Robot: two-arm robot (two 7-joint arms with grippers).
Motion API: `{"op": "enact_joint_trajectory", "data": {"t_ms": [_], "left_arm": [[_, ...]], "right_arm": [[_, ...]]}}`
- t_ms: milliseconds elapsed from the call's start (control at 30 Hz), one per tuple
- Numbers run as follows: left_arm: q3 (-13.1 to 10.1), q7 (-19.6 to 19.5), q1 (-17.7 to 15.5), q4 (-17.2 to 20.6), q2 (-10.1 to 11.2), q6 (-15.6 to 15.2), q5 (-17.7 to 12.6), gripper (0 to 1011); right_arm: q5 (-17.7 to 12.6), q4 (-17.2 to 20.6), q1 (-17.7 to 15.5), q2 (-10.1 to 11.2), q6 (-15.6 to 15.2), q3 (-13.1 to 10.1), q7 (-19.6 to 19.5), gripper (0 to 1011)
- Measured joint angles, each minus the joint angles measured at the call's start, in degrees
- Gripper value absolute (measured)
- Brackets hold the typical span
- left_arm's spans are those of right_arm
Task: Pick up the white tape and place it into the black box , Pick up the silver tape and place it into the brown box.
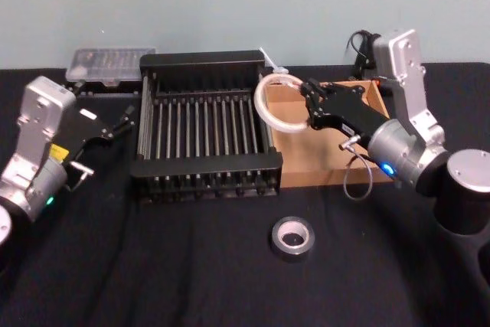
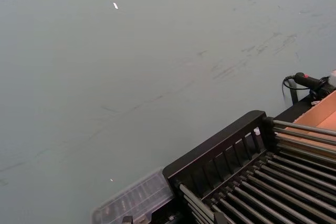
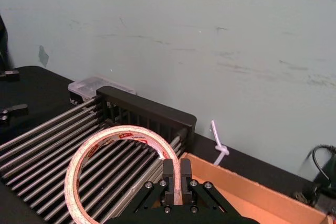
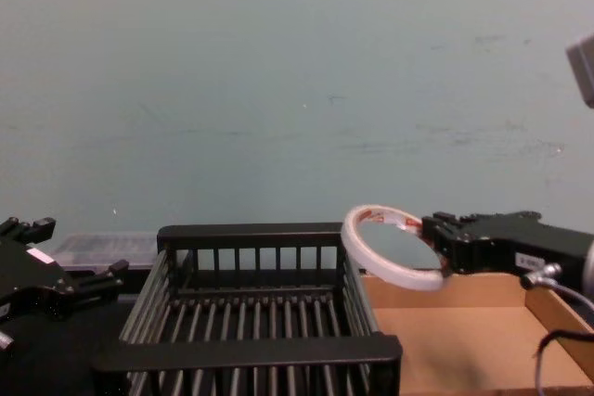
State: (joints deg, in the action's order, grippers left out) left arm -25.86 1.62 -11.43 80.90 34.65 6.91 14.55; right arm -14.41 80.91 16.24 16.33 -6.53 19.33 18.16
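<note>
The right pincer (image 1: pixel 309 107) is clenched on the rim of the white tape (image 1: pixel 269 109), holding the roll in the air above the right edge of the black box (image 1: pixel 205 124), where it meets the brown box (image 1: pixel 346 155). The chest view shows from the side that the roll (image 4: pixel 390 248) hangs clear above the crate's rim (image 4: pixel 251 351), tilted; the head view cannot tell that height. The right wrist view shows what the others do not: the 2 fingers (image 3: pixel 178 179) pinch the roll's wall, 1 inside the hollow and 1 outside, with the slatted floor visible through the ring.

The silver tape (image 1: pixel 293 237) lies flat on the dark surface (image 1: pixel 191 273) in front of both boxes, untouched. The left pincer (image 1: pixel 115 124) sits released beside the crate's left wall. A clear plastic case (image 1: pixel 107 65) lies behind it.
</note>
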Motion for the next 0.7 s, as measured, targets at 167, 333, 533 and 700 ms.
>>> {"op": "enact_joint_trajectory", "data": {"t_ms": [167, 333, 533, 700], "left_arm": [[0.0, 0.0, 0.0, 0.0, 0.0, 0.0, 0.0, 1001], [0.0, 0.0, 0.0, 0.0, 0.0, 0.0, 0.0, 1001], [0.0, 0.0, 0.0, 0.0, 0.0, 0.0, 0.0, 1001], [0.0, 0.0, 0.0, 0.0, 0.0, 0.0, 0.0, 1001]], "right_arm": [[1.02, -2.0, 2.32, -0.87, 0.06, 0.86, 0.25, 80], [1.78, -4.02, 4.29, -1.98, 0.03, 1.7, 0.5, 80], [2.86, -6.54, 6.47, -3.58, 0.06, 2.9, 0.7, 80], [3.96, -8.25, 7.96, -4.6, 0.16, 3.85, 0.75, 80]]}}
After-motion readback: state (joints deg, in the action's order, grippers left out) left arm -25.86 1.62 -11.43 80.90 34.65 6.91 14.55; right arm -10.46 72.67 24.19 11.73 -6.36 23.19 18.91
